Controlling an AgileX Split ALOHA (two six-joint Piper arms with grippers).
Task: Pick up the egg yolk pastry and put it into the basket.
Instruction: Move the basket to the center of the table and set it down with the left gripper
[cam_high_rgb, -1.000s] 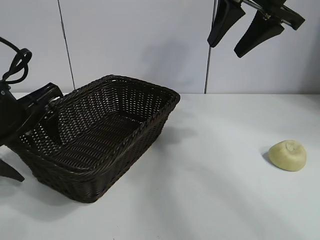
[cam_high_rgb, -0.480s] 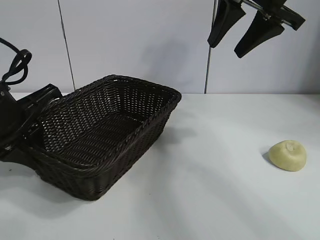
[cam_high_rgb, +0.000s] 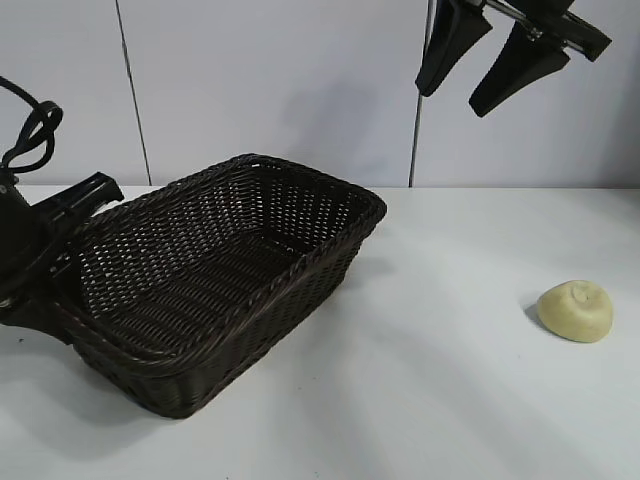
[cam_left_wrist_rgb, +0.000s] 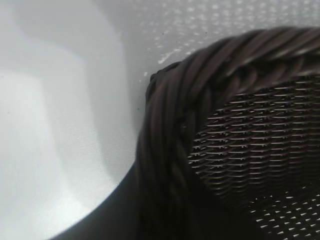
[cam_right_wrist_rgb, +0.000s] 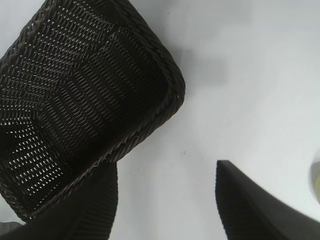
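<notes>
The egg yolk pastry (cam_high_rgb: 576, 311), a small pale yellow dome, lies alone on the white table at the right. The dark brown woven basket (cam_high_rgb: 290, 310) stands at the left, empty, its long axis running diagonally. My left gripper (cam_high_rgb: 62, 300) is at the basket's left end, shut on the braided rim (cam_left_wrist_rgb: 165, 125), which fills the left wrist view. My right gripper (cam_high_rgb: 452, 97) hangs high above the table at the upper right, open and holding nothing. The right wrist view looks down between its fingers (cam_right_wrist_rgb: 95, 210) at bare table, with the basket (cam_right_wrist_rgb: 172, 95) to one side.
White table (cam_high_rgb: 440, 400) lies between the basket and the pastry. A pale wall with two vertical seams stands behind. A black cable loops above the left arm (cam_high_rgb: 30, 130).
The left gripper closed on the basket's rim. The basket then slid and turned to the right, toward the table's middle. The right gripper and the pastry stayed put.
</notes>
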